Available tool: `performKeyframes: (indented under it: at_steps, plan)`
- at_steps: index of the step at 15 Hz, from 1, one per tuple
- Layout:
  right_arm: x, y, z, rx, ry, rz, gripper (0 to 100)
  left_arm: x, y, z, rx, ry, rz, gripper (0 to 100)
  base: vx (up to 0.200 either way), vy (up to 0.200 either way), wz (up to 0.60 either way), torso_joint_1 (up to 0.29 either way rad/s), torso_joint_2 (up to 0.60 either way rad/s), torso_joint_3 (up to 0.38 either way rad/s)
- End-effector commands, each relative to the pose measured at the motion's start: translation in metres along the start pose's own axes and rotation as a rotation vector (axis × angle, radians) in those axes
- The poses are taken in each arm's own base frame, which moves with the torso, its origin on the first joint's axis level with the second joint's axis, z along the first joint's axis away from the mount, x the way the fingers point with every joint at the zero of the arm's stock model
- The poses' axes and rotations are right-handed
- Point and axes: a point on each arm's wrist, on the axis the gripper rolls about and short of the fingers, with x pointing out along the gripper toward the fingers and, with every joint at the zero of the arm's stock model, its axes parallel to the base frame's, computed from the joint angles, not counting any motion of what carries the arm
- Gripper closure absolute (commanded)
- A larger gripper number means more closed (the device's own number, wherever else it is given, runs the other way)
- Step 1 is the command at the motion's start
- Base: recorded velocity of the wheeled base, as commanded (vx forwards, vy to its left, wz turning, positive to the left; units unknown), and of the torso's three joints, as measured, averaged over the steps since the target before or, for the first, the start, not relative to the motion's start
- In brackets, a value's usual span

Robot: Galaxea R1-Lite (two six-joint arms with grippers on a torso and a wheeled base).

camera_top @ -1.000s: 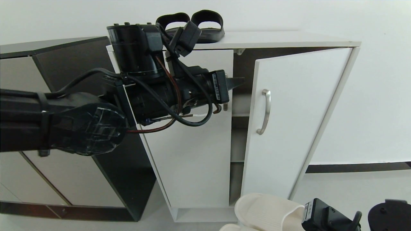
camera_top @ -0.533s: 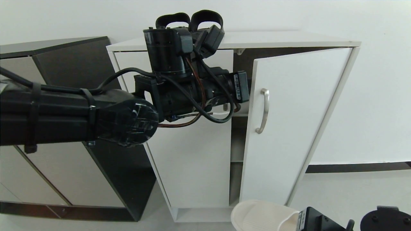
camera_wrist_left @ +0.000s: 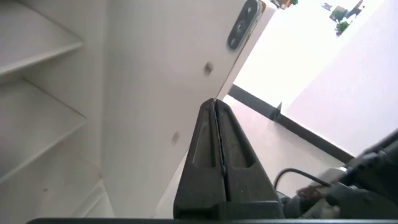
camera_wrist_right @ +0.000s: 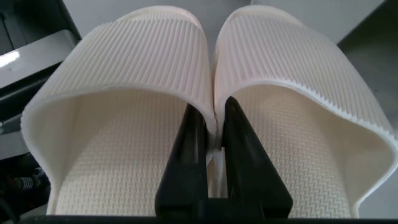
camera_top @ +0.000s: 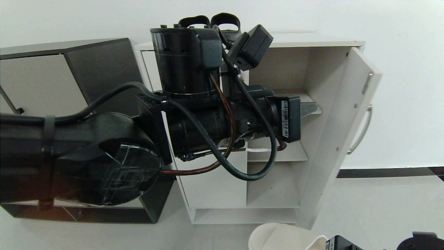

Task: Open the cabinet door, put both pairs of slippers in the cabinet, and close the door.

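Note:
The white cabinet (camera_top: 312,43) stands with its right door (camera_top: 333,139) swung wide open, baring the shelves (camera_top: 277,156). My left gripper (camera_top: 312,108) is shut and holds nothing. It sits in the opening at upper-shelf height, its tip near the door's inner face (camera_wrist_left: 155,93). In the left wrist view the left gripper (camera_wrist_left: 216,109) shows its fingers pressed together. A black pair of slippers (camera_top: 208,21) lies on the cabinet top, partly behind my left arm. My right gripper (camera_wrist_right: 214,118) is shut on the inner walls of the cream slippers (camera_wrist_right: 124,74), low in front of the cabinet (camera_top: 284,238).
A dark cabinet (camera_top: 97,66) adjoins the white one on the left. The open door's handle (camera_top: 360,130) juts toward the white wall on the right. A black baseboard (camera_top: 388,172) runs along the wall above pale open floor (camera_top: 374,208).
The right door swung from slightly ajar to wide open as my left gripper moved right into the opening. The head view shifted a little. The cream slippers sit lower in the picture.

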Motion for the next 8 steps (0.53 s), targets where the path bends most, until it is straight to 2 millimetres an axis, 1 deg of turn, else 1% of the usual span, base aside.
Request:
performKeyframes:
  at_steps: [1, 2, 3, 4, 5, 6, 7, 8]
  plan:
    - [0.004, -0.006, 0.006, 0.025, -0.016, -0.028, 100, -0.011, 0.004, 0.009, 0.012, -0.026, 0.025, 100, 0.000, 0.000, 0.00, 0.000, 0.00, 0.000]
    - [0.008, -0.018, 0.013, 0.067, -0.030, -0.087, 100, -0.024, 0.013, 0.020, 0.023, -0.060, 0.086, 100, 0.000, 0.000, 0.00, 0.000, 0.00, 0.000]
    - [0.013, -0.032, 0.021, 0.115, -0.050, -0.172, 100, -0.041, 0.021, 0.030, 0.037, -0.105, 0.185, 100, 0.000, 0.000, 0.00, 0.000, 0.00, 0.000]
    - [0.017, -0.044, 0.030, 0.182, -0.078, -0.265, 100, -0.062, 0.025, 0.040, 0.060, -0.158, 0.310, 100, 0.000, 0.000, 0.00, 0.000, 0.00, 0.000]
    - [0.023, -0.056, 0.037, 0.239, -0.101, -0.369, 100, -0.092, 0.022, 0.046, 0.091, -0.209, 0.479, 100, 0.000, 0.000, 0.00, 0.000, 0.00, 0.000]
    - [0.028, -0.066, 0.044, 0.258, -0.116, -0.468, 100, -0.122, 0.017, 0.040, 0.121, -0.227, 0.638, 100, 0.000, 0.000, 0.00, 0.000, 0.00, 0.000]
    - [0.031, -0.071, 0.047, 0.266, -0.120, -0.517, 100, -0.142, 0.015, 0.034, 0.133, -0.229, 0.714, 100, 0.000, 0.000, 0.00, 0.000, 0.00, 0.000]
    - [0.037, -0.078, 0.053, 0.275, -0.127, -0.619, 100, -0.201, 0.012, 0.011, 0.149, -0.226, 0.882, 100, 0.000, 0.000, 0.00, 0.000, 0.00, 0.000]
